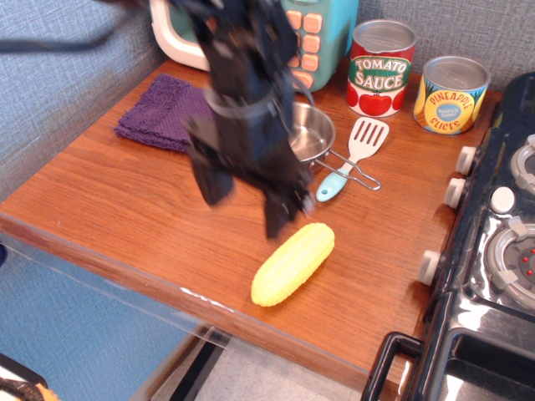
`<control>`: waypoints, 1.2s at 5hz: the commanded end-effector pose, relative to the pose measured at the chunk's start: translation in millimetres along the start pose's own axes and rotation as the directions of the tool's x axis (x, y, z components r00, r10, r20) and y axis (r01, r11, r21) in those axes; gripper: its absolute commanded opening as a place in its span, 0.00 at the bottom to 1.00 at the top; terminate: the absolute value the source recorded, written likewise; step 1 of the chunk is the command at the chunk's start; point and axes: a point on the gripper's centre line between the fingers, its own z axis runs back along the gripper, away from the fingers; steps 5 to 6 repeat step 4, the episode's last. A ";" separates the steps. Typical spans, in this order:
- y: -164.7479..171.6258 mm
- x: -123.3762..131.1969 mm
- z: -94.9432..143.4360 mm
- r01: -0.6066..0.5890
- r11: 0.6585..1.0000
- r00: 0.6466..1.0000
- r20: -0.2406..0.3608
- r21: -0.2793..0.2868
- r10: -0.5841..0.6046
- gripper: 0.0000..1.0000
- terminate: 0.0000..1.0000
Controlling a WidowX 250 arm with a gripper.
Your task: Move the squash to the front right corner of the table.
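Note:
The squash [292, 263], pale yellow and ribbed, lies flat on the reddish-brown table [125, 209] near its front edge, tip pointing front-left. My gripper [246, 203] hangs above the table just left of and behind the squash. Its two black fingers [277, 219] are spread wide apart and hold nothing. The arm is blurred with motion.
A purple cloth [163, 113] lies at the back left. A small metal pan [311, 134] and a white spatula with a blue handle [355, 150] sit behind the gripper. A tomato sauce can [382, 67] and a pineapple can [451, 93] stand at the back. The black toy stove [493, 251] is at the right.

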 end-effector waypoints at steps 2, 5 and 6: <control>62.1 -14.5 14.4 -0.045 0.999 0.998 -0.039 -0.006 0.045 1.00 0.00; 62.1 -14.5 14.4 -0.045 0.999 0.998 -0.039 -0.006 0.045 1.00 1.00; 62.1 -14.5 14.4 -0.045 0.999 0.998 -0.039 -0.006 0.045 1.00 1.00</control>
